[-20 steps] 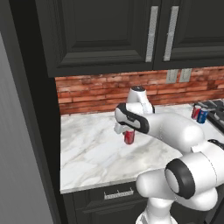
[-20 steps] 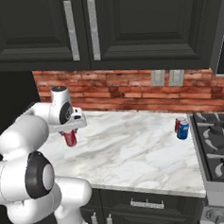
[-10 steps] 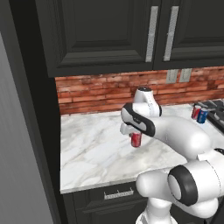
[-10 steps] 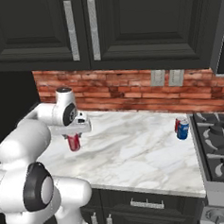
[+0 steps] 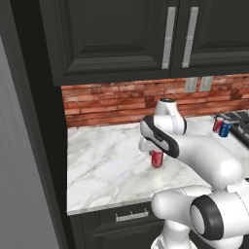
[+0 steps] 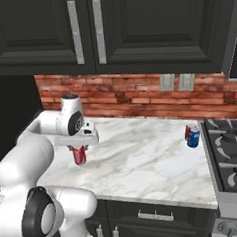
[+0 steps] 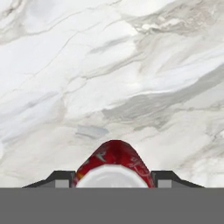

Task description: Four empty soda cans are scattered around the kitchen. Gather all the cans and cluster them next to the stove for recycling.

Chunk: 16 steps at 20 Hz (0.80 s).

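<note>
Carried rightward along the counter since a second ago: red soda can (image 5: pixel 156 158) and hand together, shifted off the far-left stretch toward mid-counter. Can hanging upright under the gripper (image 6: pixel 79 152), apparently just clear of the white marble counter (image 6: pixel 143 164); contact with the surface not certain from either base view. From the hand camera, silver top and red shoulder of the can (image 7: pixel 114 162) sitting between the dark fingertips (image 7: pixel 59 177), jaws pinching it on both sides.

Two more cans, one red (image 6: pixel 187 132) and one blue with white band (image 6: pixel 194 137), standing touching or nearly so at the far right of the counter, just beside the stove (image 6: pixel 230 152).

Step in hand, by judgement: transport of the third can toward that cluster. Next move calls for continued travel right, well across open marble, then lowering upright near the pair without knocking them, and release.
</note>
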{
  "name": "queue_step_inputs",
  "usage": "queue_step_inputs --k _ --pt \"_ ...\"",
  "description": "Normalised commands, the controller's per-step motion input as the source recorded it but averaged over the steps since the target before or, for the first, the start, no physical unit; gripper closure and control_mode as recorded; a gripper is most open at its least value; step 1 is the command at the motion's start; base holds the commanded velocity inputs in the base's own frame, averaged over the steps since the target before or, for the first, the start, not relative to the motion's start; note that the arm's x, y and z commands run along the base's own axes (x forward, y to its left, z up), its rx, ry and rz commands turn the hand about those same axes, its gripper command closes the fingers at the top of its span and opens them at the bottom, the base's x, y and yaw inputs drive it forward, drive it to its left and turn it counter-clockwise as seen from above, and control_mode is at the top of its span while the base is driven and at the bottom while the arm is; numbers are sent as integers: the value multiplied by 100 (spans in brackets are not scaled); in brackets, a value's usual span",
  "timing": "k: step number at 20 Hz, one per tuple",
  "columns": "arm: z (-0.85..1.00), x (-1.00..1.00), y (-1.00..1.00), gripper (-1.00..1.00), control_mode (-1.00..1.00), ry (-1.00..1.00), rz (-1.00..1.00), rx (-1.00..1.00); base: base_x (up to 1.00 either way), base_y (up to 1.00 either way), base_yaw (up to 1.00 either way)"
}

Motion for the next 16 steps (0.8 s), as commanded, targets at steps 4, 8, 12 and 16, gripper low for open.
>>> queue_step_inputs --k 4,8,12,16 --pt "-4 -32 0 100 -100 0 -3 -1 0 0 0" --pt "0 0 0 100 100 0 0 0 -25 -27 -3" --pt "0 0 0 100 100 0 0 0 -17 -84 -1" --pt "0 0 0 100 100 0 0 0 0 -87 -4"
